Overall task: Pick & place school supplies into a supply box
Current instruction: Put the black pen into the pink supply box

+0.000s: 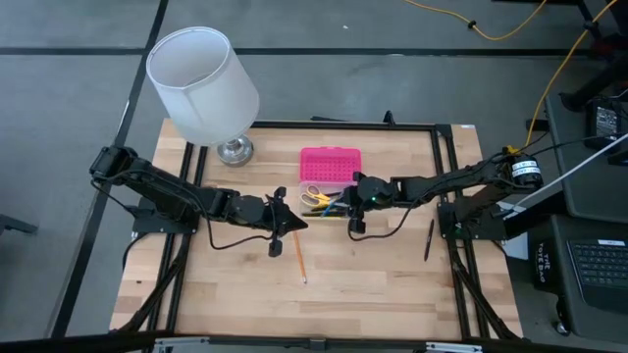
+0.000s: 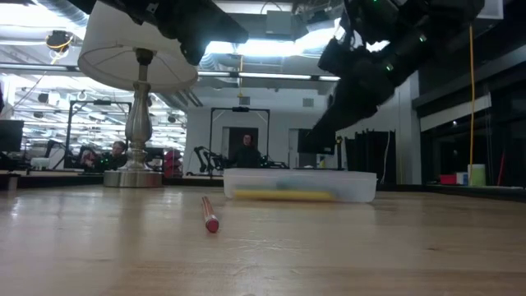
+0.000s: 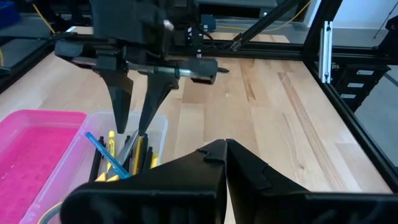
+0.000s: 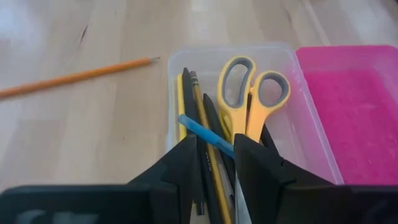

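Observation:
The supply box [image 1: 329,186] lies open, its pink lid [image 4: 354,106] flat beside the clear tray [image 3: 158,127]. In the tray lie yellow-handled scissors [image 4: 252,99], a blue pen [image 4: 205,134] and black and yellow pens and pencils. My right gripper [image 4: 216,146] is open, pointing slantwise down over the tray's right part. My left gripper [image 3: 226,148] is shut and holds nothing; it hovers just left of the tray [image 1: 287,224]. An orange pencil [image 1: 297,257] and a black pen [image 1: 429,238] lie flat on the table. My right gripper's open fingers [image 3: 121,106] reach down from above over the pens in the tray. I cannot tell whether they touch any of them.
A lamp with a white shade [image 1: 201,83] stands on its metal base [image 1: 235,149] at the table's far left. Black frame rails [image 1: 446,176] run along the table's edges. Bare wood [image 1: 373,279] shows toward the near edge. People sit in the room beyond [image 2: 246,152].

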